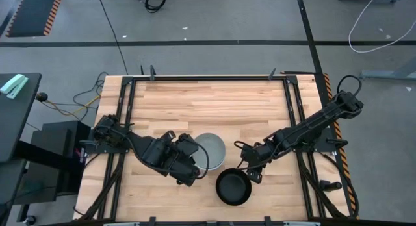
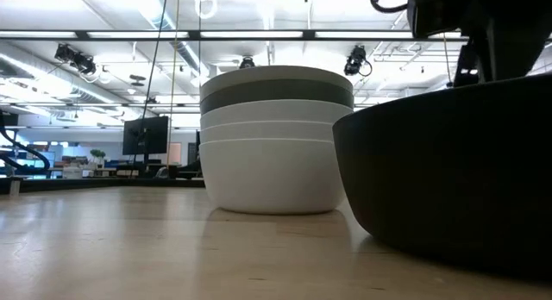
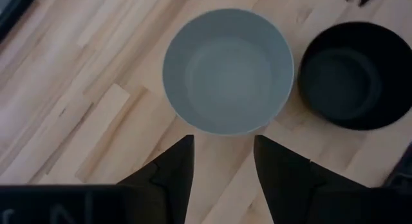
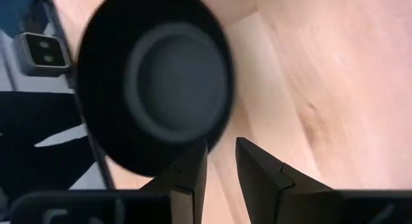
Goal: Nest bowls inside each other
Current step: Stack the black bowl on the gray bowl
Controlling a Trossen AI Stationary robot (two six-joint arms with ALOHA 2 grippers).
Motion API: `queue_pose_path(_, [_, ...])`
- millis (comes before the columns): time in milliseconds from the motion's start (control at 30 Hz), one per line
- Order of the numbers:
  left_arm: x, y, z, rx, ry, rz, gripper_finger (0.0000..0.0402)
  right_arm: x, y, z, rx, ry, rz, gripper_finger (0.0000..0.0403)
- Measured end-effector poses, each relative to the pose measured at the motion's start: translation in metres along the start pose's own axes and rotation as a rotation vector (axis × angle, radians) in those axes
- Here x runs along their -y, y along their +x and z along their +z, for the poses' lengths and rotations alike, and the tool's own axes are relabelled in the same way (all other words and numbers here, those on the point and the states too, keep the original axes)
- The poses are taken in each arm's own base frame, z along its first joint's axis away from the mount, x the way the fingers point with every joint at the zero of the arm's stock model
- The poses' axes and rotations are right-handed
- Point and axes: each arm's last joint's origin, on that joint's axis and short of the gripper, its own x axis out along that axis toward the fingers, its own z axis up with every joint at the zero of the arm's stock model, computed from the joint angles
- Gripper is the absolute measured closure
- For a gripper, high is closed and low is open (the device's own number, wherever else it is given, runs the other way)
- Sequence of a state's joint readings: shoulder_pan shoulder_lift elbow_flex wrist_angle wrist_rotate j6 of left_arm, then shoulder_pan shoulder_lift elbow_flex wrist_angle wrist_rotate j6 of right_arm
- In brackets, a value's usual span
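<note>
A stack of nested bowls (image 1: 210, 151) stands mid-table with the light grey-green bowl (image 3: 226, 68) on top. In the low view the stack (image 2: 276, 140) shows white bowls below a dark grey one. The black bowl (image 1: 233, 187) sits alone just right of the stack, toward the near edge, and looms large in the low view (image 2: 448, 171). My left gripper (image 1: 199, 163) (image 3: 223, 166) is open, just left of the stack and clear of it. My right gripper (image 1: 249, 173) (image 4: 221, 159) is at the black bowl's far-right rim. My right gripper is still above the black bowl's rim (image 4: 205, 137), with nothing between its fingers. It comes from above, slanting in from the table's right. The bowl's underside looks tilted in the low view, but the bowl rests on the table.
Bare wood lies toward the far edge (image 1: 208, 99) and at the table's left and right sides. Black frame rails (image 1: 296, 109) run along the table's sides. The left arm (image 1: 156, 151) is raised over the near-left part.
</note>
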State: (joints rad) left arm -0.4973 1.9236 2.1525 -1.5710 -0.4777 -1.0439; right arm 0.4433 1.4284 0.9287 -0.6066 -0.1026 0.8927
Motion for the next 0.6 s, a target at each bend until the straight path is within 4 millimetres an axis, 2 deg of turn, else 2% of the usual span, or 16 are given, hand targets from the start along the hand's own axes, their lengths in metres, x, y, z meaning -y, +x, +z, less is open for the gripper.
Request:
queue_pose_path(100, [-0.002,0.001,0.002,0.024,-0.006,0.017,0.0235,-0.003,0.001,-0.002,0.001,0.012,0.012,0.0312])
queue_pose_path(367, [-0.008,0.007,0.012,0.031,-0.03,0.042,0.0237,-0.002,0.02,-0.003,-0.043,0.013,-0.036,0.0312])
queue_pose_path(600, [-0.01,0.009,0.015,0.028,-0.029,0.045,0.0237,-0.005,0.039,0.001,-0.062,0.004,-0.006,0.0312])
